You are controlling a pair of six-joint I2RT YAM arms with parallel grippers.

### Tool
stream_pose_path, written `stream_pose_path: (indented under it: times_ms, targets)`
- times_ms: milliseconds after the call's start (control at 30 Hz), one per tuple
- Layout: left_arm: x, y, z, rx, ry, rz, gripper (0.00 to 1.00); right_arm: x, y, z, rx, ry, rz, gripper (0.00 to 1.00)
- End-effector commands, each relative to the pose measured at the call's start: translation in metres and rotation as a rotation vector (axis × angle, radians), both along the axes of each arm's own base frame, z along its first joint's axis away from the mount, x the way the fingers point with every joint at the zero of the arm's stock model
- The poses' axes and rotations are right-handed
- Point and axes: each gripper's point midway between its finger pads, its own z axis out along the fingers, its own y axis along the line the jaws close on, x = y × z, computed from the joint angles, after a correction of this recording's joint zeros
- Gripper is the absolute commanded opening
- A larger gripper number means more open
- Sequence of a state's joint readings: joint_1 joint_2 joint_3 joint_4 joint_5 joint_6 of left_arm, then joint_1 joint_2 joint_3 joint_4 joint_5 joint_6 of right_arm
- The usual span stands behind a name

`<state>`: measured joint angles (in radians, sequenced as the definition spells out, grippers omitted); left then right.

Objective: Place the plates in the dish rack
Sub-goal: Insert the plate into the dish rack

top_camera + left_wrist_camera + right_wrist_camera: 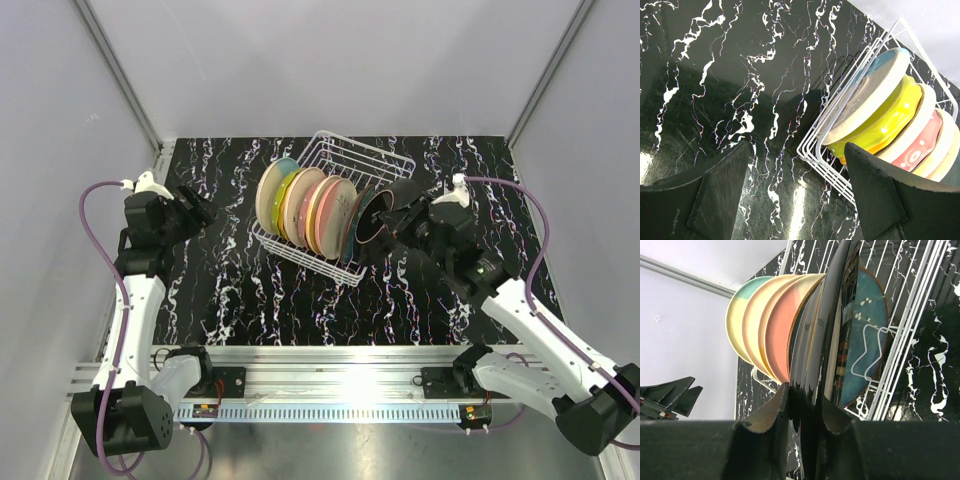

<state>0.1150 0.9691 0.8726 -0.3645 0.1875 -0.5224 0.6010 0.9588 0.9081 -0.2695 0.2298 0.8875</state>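
The dish rack (386,160) stands mid-table with a row of plates (310,205) on edge in it. In the left wrist view the cream-blue plate (875,85), the yellow-green plate (887,125) and the pink plate (920,147) lean together. My right gripper (388,217) is at the right end of the row. It is shut on the rim of the glossy black plate (829,325), which is to the right of the teal plate (867,330). My left gripper (796,147) hangs open and empty above the table, left of the rack (815,155).
The black marbled tabletop (250,300) runs around the rack, with white walls on the far and side edges. The far right corner of the rack (920,310) holds only bare wire tines. Both arm bases sit on the metal rail (320,385) at the near edge.
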Motion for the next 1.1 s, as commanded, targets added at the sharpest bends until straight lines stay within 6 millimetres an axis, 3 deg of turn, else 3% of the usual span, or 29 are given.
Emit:
stream_pose_path:
  times_ms: [0, 600, 900, 1067]
  targets:
    - [0.003, -0.002, 0.015, 0.013, -0.070, -0.024, 0.80, 0.013, 0.009, 0.069, 0.177, -0.189, 0.003, 0.00]
    - [0.003, -0.002, 0.015, 0.012, -0.071, -0.027, 0.81, 0.031, 0.005, 0.013, 0.130, -0.086, -0.017, 0.01]
    - [0.003, -0.004, 0.015, 0.007, -0.069, -0.033, 0.81, 0.040, 0.011, 0.007, 0.084, -0.066, 0.002, 0.25]
    - [0.004, -0.004, 0.014, 0.007, -0.068, -0.033, 0.81, 0.047, 0.017, 0.004, 0.073, -0.050, 0.017, 0.31]
